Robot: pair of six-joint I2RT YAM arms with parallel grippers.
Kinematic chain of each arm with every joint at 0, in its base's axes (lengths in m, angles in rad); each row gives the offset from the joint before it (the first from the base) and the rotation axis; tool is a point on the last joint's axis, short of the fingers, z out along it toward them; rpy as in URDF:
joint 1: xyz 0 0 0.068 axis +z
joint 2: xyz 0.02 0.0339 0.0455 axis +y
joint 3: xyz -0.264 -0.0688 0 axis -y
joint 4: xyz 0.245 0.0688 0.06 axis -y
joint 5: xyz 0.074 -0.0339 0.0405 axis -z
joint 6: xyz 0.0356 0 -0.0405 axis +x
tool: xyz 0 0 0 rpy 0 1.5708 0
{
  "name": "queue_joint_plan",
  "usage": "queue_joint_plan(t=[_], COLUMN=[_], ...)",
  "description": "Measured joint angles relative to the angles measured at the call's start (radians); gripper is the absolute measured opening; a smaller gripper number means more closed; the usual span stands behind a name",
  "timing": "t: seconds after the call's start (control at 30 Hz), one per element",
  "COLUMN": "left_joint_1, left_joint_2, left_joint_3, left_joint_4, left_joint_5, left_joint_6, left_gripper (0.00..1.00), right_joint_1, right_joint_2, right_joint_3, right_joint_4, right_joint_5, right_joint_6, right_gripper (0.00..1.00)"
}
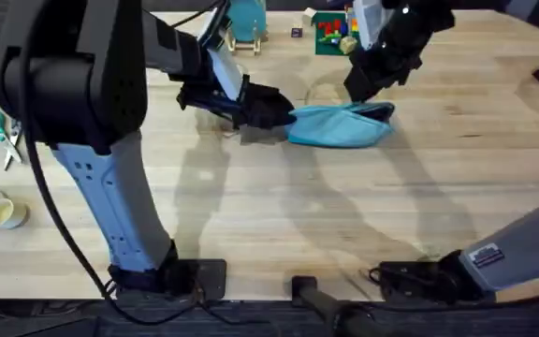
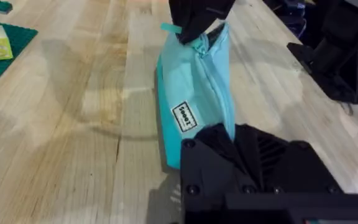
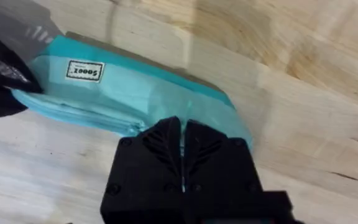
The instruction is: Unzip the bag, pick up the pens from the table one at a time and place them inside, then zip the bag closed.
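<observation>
Overhead: light blue bag [image 1: 340, 125] lay on its side on the tabletop [image 1: 344, 215], dark opening at its right end. Left claw [image 1: 268, 108] gripped the bag's left end; right claw [image 1: 371, 86] was down at the right end.

Left wrist: bag [image 2: 194, 99] stretched away from the claw, white label facing up; left claw [image 2: 229, 134] clamped on the near end.

Right wrist: right claw [image 3: 183, 146] pinched closed on the bag [image 3: 123, 93] at its zipper edge.
</observation>
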Motion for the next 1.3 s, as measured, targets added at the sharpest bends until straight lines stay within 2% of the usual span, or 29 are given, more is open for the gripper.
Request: queue_joint_plan(t=[0.37,0.67,1.3], left_joint_1=[0.002,0.019,0.025], left_joint_2=[0.0,0.0,0.0], left_joint_3=[0.0,0.0,0.0], left_joint_4=[0.001,-0.003,-0.003], left_joint_5=[0.0,0.0,0.001], left_joint_6=[0.0,0.0,0.0], left_gripper=[0.043,0.043,0.042], right_joint_1=[-0.018,-0.044,-0.149], right_joint_2=[-0.028,-0.095,-0.1], right_joint_3=[-0.005,-0.007,-0.069], right_joint_4=[-0.011,-0.027,-0.024], right_joint_5=[-0.021,0.02,0.032], right_joint_6=[-0.023,-0.039,-0.045], right_gripper=[0.034,0.034,0.035])
